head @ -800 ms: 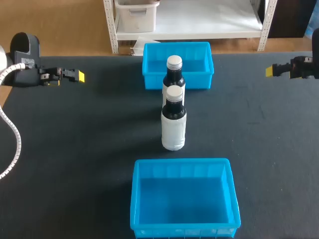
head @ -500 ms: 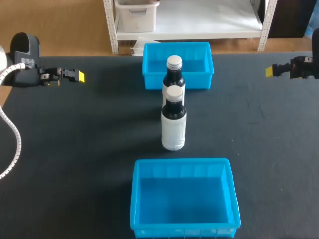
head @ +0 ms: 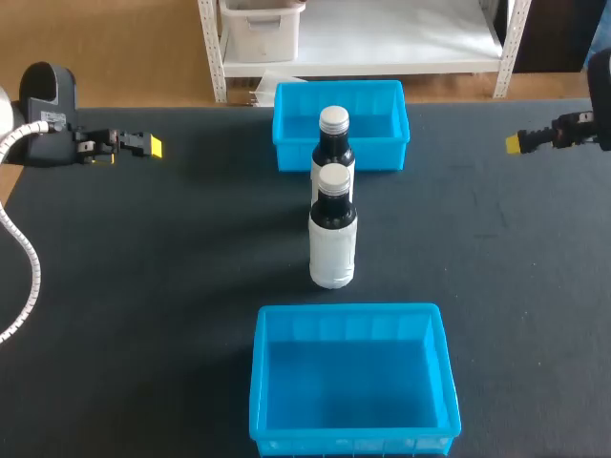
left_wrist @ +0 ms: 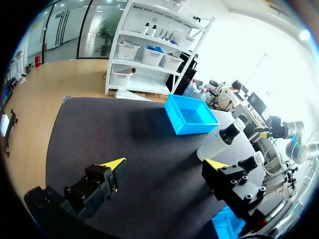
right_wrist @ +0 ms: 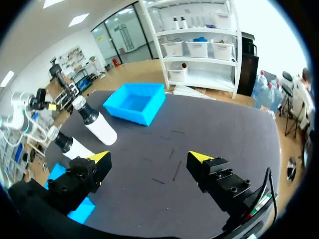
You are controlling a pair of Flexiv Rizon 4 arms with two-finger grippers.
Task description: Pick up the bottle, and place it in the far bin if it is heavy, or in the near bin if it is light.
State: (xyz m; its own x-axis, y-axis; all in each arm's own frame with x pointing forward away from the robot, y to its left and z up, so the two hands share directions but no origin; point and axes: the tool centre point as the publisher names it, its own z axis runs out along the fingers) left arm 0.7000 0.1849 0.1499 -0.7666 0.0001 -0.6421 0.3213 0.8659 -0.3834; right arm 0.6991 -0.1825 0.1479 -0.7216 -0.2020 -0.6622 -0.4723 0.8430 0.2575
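The left gripper [head: 151, 146] hangs over the left side of the dark table [head: 143, 286], well apart from everything in the middle; in the left wrist view its yellow-tipped fingers stand wide apart with only bare tabletop between them. Along the table's centre line lie four things in a row from far to near. The far bin [head: 286, 124], blue and open-topped, sits at the far edge. The far bottle [head: 333, 143], dark with a pale cap, stands upright just in front of that bin; the wrist views show it on the table, not inside. The near bottle [head: 332, 234], of the same kind with a white label, stands upright just beside it, on the near side. The near bin [head: 348, 311], also blue, lies at the near edge. The right gripper [head: 516, 143] hangs over the right side of the table, well apart from both bottles; in the right wrist view its fingers are spread wide and hold nothing.
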